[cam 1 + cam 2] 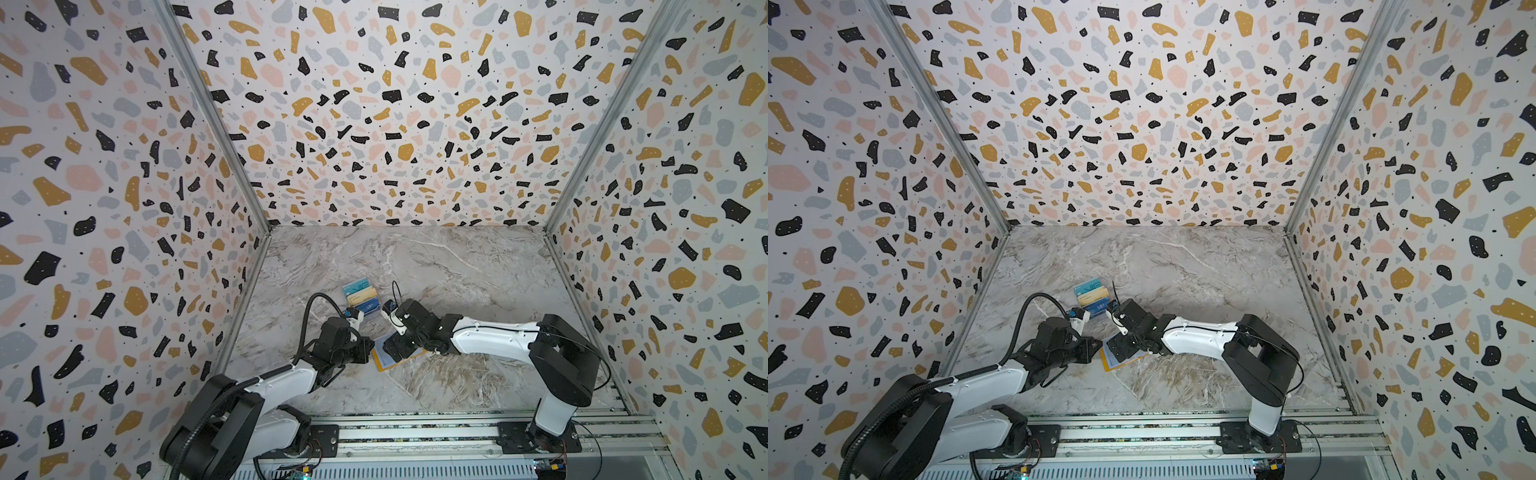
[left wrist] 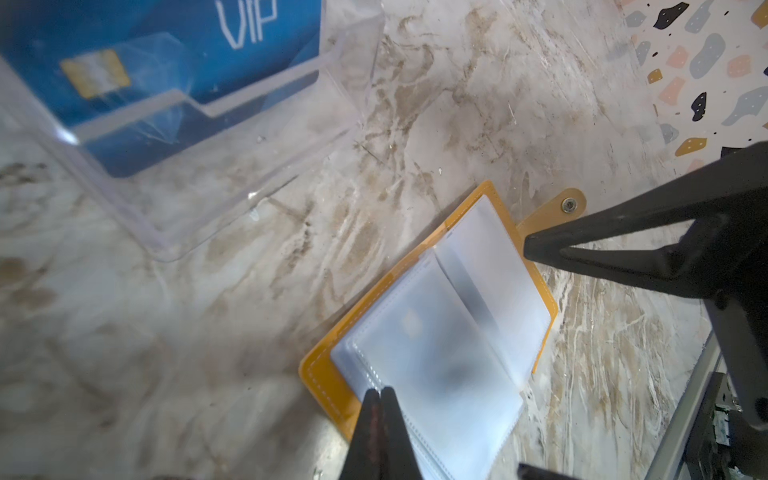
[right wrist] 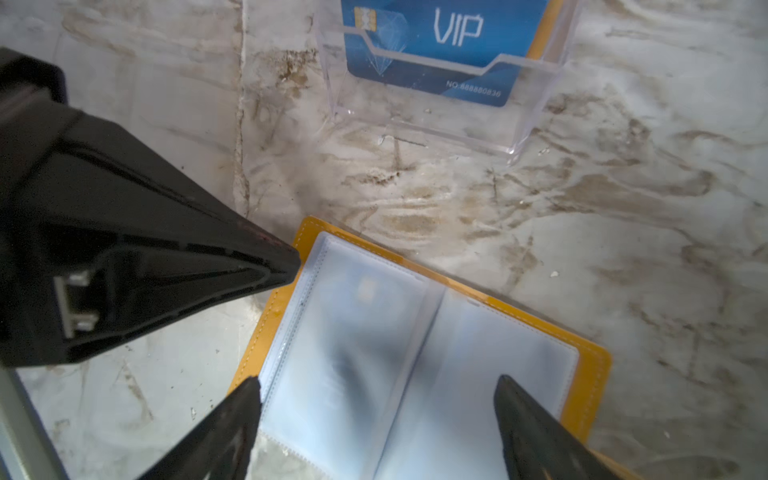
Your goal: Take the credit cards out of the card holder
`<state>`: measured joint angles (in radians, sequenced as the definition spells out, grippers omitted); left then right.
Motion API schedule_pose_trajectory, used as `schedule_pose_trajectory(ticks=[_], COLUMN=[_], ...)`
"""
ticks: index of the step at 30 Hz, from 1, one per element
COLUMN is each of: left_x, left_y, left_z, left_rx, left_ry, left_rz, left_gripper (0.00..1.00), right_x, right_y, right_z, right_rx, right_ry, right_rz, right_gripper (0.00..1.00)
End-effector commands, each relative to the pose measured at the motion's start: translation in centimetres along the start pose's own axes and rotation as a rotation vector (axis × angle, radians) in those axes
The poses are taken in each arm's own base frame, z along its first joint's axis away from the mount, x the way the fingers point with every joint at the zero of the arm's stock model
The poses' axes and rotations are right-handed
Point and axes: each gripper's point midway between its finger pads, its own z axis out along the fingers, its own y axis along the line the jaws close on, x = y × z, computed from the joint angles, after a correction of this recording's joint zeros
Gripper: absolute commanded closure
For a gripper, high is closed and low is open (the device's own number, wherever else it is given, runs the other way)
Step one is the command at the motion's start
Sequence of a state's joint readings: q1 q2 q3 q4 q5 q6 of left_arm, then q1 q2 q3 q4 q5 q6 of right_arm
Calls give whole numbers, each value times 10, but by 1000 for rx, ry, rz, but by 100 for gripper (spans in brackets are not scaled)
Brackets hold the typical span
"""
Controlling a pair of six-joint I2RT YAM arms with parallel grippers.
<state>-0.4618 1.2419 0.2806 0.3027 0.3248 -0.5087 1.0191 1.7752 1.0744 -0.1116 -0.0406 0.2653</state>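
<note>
Black left gripper (image 2: 379, 392), jaws pressed together, sits at a clear sleeve's edge of the yellow card holder (image 3: 594, 374), open flat toward the counter's (image 1: 457, 270) front edge. The right gripper (image 3: 378, 390) holds its jaws spread above it. Behind, credit cards (image 1: 360, 296) stand stepped in a clear rack (image 3: 457, 129), long edges roughly along the back edge.

card holder (image 2: 457, 316) on table (image 1: 457, 270), credit cards (image 1: 360, 296) in stand (image 3: 419, 124) behind

Three credit cards (image 1: 360, 296) in one clear stand (image 3: 436, 129), one sleeved card (image 3: 365, 299), one yellow card holder (image 3: 595, 374)
</note>
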Motion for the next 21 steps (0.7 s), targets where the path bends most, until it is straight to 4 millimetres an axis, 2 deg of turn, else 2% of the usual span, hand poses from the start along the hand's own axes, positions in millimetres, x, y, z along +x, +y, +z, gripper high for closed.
schedule_pose_trajectory(ticks=[1,11,21], left_x=[-6,5,20], left_y=[-9,-2,7], left_z=[2,5,7], left_rx=[43,31,11], left_ry=[-28,-4,29], left_rz=[34,18,7], left_gripper=[100,100,100], right_x=[-10,-1,15], right_y=[4,8,-1], right_z=[0,17,29], right_rx=[11,15,69], right_ry=[-14,27,82], right_rz=[-19,-30,-19], right_gripper=[13,15,22])
